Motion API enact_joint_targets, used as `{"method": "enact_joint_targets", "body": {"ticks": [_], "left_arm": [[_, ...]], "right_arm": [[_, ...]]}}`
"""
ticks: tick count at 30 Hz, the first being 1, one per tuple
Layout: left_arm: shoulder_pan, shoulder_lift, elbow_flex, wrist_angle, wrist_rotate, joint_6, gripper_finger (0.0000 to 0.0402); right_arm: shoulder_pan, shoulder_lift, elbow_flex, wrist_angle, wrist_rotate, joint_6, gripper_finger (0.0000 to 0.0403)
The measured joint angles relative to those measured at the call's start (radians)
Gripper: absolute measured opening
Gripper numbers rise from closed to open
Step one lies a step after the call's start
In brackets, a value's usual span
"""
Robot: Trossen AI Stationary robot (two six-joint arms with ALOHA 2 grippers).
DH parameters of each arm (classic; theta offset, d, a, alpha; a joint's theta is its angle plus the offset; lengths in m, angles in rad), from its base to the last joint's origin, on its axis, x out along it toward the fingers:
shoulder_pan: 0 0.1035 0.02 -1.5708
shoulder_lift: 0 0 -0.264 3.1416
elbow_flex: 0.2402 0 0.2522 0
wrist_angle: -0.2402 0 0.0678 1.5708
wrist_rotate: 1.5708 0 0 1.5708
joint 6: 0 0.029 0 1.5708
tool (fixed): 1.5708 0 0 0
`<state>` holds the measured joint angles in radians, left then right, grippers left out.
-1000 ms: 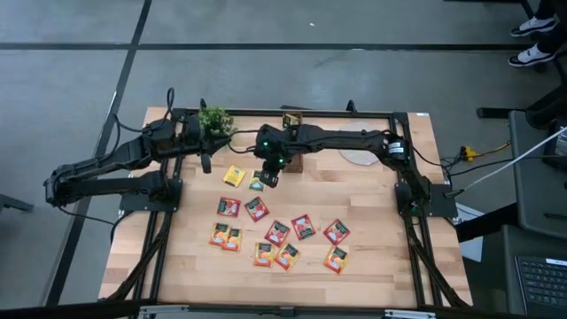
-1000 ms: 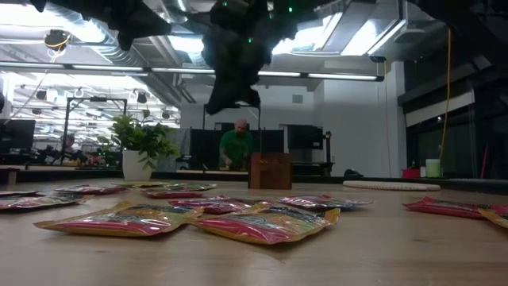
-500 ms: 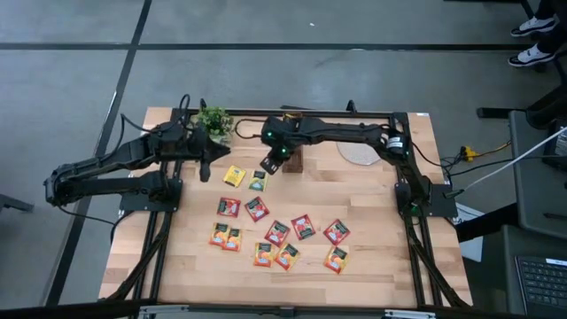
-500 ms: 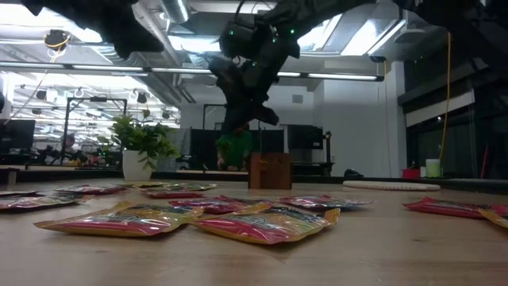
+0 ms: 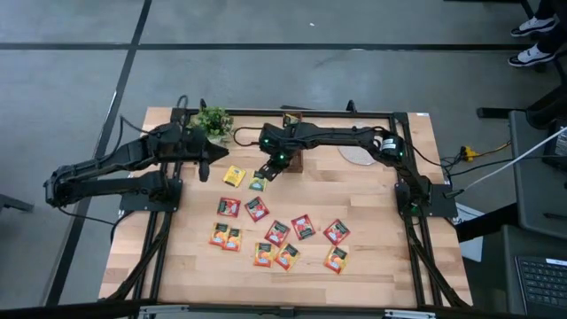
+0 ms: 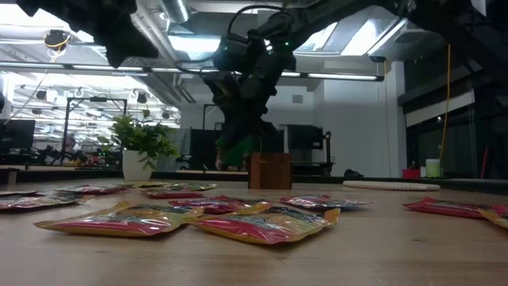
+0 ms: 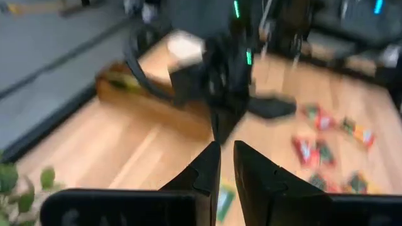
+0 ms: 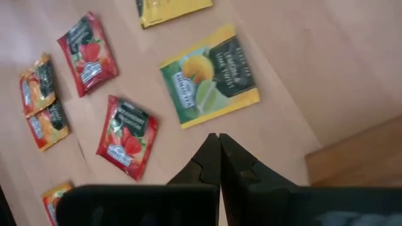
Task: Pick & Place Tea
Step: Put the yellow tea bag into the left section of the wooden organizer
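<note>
Right gripper (image 5: 268, 171) pressed shut, empty, above green tea sachet (image 8: 210, 74) beside wooden box (image 5: 292, 159). Left gripper (image 5: 205, 164) nearly closed, empty, near plant (image 5: 213, 120).

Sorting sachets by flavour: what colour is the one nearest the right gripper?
Green sachet with yellow edges and citrus fruit; clearest in the right wrist view.

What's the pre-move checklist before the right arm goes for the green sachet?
1. Right gripper empty: ok, fingers shut, nothing between them.
2. Jaws open for a pick: not ok, shut.
3. Green sachet lying flat, nothing on it: ok, clear of the yellow sachet.
4. Gripper over target: ok, right above the sachet.
5. Left gripper out of the way: ok, back by the plant.
6. Wooden box clearance: cannot tell.
</note>
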<state>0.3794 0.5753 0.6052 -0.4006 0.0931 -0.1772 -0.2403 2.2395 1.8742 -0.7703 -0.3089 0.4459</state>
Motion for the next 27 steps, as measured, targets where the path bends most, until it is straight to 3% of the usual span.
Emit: {"method": "enact_joint_targets", "body": {"ticks": [6, 22, 27], "left_arm": [[-0.027, -0.135, -0.154, 0.228, -0.016, -0.104, 0.0042], [-0.084, -0.167, -0.191, 0.21, -0.1, -0.133, 0.0042], [-0.084, -0.167, -0.191, 0.209, -0.102, -0.126, 0.0042]], "right_arm": [[-0.001, 0.0, 0.029, 0.004, 0.001, -0.001, 0.0], [0.015, 0.013, 0.044, 0.092, -0.038, 0.078, 0.0], [0.038, 0.071, 0.12, 0.088, -0.067, 0.096, 0.0]]}}
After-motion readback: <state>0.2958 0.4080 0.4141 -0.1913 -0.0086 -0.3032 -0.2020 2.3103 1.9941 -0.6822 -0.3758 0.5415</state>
